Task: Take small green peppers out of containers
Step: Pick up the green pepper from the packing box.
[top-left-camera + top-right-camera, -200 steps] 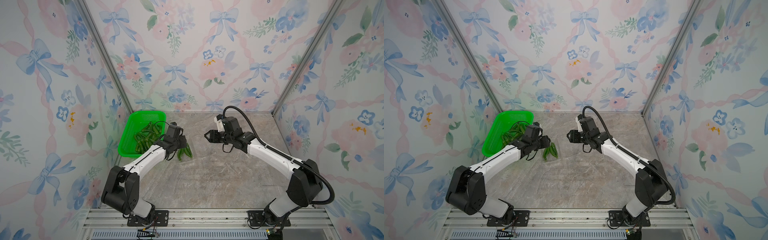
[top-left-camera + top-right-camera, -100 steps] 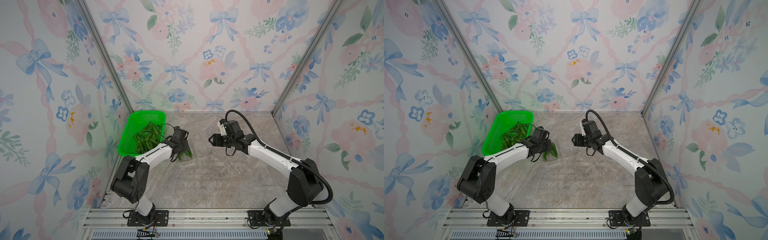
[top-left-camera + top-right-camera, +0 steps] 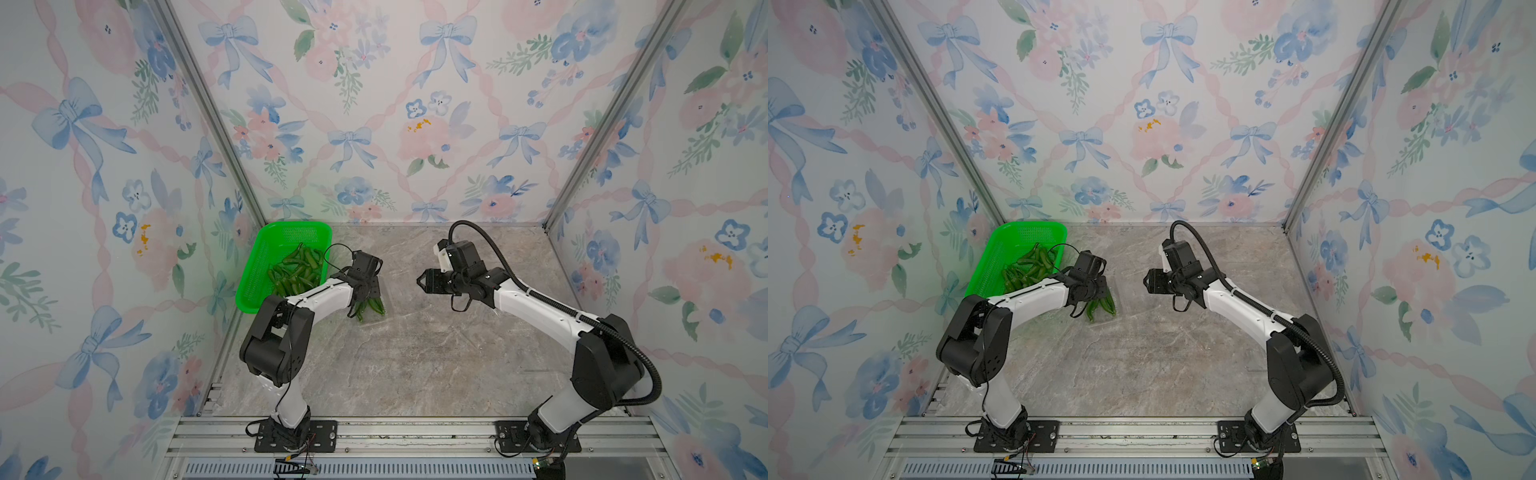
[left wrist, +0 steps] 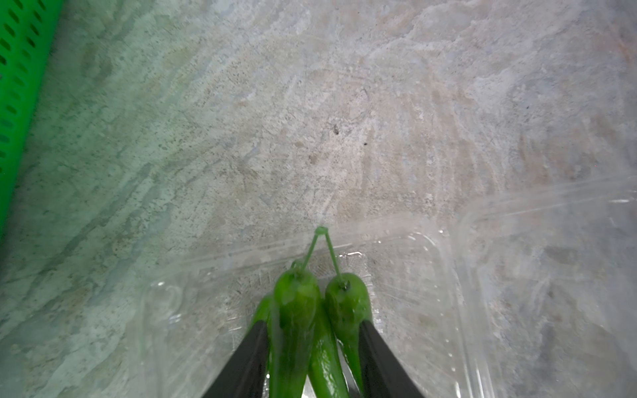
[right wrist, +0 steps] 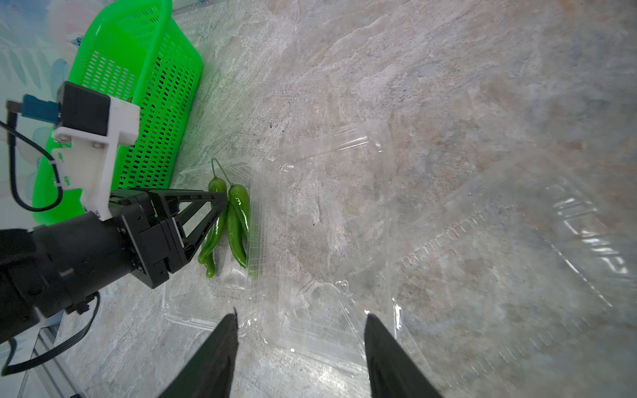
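The last few peppers [image 4: 296, 310] lie side by side in the open clear box [image 5: 206, 293] on the tabletop [image 3: 415, 365]. Their length runs the same way as the left fingers [image 3: 371, 291], stems pointing ahead of the tips, and those fingers are closing on the bunch across its width, one beside each outer pepper. From where I stand the left arm is plainly the nearer one and the green basket [image 3: 291, 232] sits just beside the box. The right fingers [image 3: 422, 281] hang spread and empty, off on the far side of the lid.
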Tool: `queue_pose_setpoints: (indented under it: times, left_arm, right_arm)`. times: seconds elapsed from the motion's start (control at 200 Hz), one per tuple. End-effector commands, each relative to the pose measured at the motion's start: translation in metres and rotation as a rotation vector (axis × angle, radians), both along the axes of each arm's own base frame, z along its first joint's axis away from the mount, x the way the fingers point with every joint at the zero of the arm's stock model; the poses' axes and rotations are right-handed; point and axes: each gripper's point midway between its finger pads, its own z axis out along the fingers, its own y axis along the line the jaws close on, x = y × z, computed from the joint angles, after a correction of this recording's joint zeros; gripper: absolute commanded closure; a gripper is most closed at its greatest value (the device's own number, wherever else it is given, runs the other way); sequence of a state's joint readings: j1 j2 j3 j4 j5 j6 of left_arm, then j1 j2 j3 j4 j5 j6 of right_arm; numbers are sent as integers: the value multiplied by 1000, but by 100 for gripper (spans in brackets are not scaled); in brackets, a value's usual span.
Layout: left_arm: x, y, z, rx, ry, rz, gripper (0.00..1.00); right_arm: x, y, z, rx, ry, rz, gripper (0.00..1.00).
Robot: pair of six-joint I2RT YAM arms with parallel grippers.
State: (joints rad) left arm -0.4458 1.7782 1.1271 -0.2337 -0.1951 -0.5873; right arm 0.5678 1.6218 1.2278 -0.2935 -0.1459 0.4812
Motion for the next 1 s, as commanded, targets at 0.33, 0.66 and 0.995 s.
queue_pose_setpoints:
  times: [0.33, 0.66, 0.995]
  left_arm:
    - [8, 13, -16, 42, 22, 53, 57]
    - [14, 9, -25, 26, 41, 45, 67]
    - [12, 6, -11, 0, 21, 30, 85]
  right_arm:
    - [2, -7, -10, -17, 16, 3, 41]
    - [2, -9, -7, -19, 11, -1, 42]
    - [0, -6, -5, -9, 11, 3, 42]
